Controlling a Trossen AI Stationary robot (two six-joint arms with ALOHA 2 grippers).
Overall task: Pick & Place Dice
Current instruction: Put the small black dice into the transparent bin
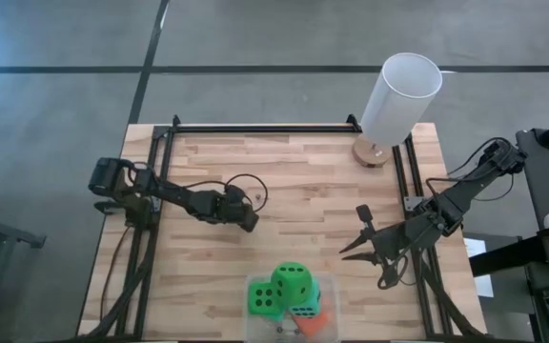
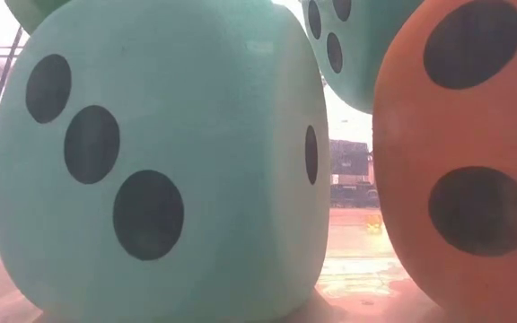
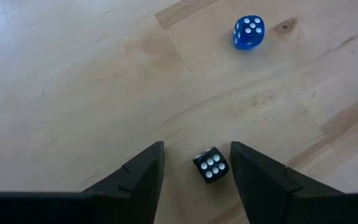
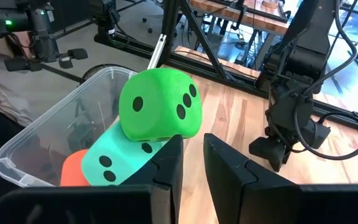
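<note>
The left gripper (image 3: 196, 177), fingers spread, straddles a small black die (image 3: 211, 165) mid-surface, untouched; hard and slick, best pinched on flat faces. Foam dice (image 1: 292, 283) fill the clear bin (image 4: 36, 143) at the near edge. The right gripper (image 4: 192, 163) hovers beside it, fingers nearly together, empty.

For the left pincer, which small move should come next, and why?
Probably it should close. The small black die lies on the table between the open fingers of the left pincer, which do not touch it. The blue die lies farther off.
</note>
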